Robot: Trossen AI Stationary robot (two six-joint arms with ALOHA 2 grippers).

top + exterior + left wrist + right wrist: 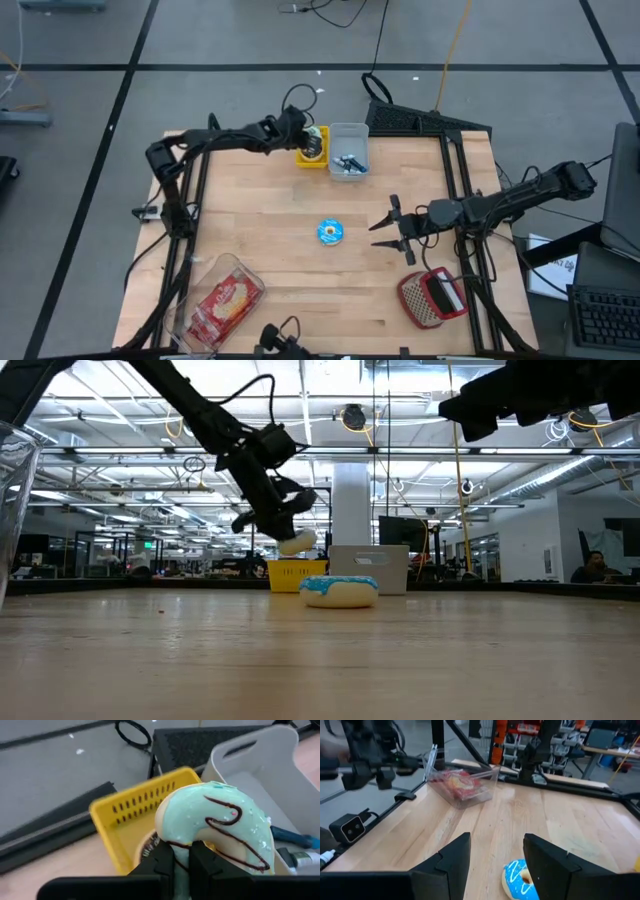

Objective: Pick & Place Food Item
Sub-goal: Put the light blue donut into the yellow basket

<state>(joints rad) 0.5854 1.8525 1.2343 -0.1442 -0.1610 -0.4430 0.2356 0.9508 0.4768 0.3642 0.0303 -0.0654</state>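
Observation:
My left gripper is shut on a mint-green donut with dark drizzle. It hangs over the yellow bin at the table's far edge; in the low view the donut shows above the bin. A blue-iced donut lies flat on the table's middle. My right gripper stands open just right of it, above the table. The right wrist view shows the blue donut below and between the fingers, untouched. My left gripper pinches the mint-green donut's near rim between its two fingers. They come slanting down from the table's left side. The donut stands out beyond the fingertips, lifted clear above the yellow bin.
A grey bin with pens stands right beside the yellow one. A clear container with red-and-yellow food lies at the near left. A red mesh basket sits at the near right. Bare wood surrounds the blue donut.

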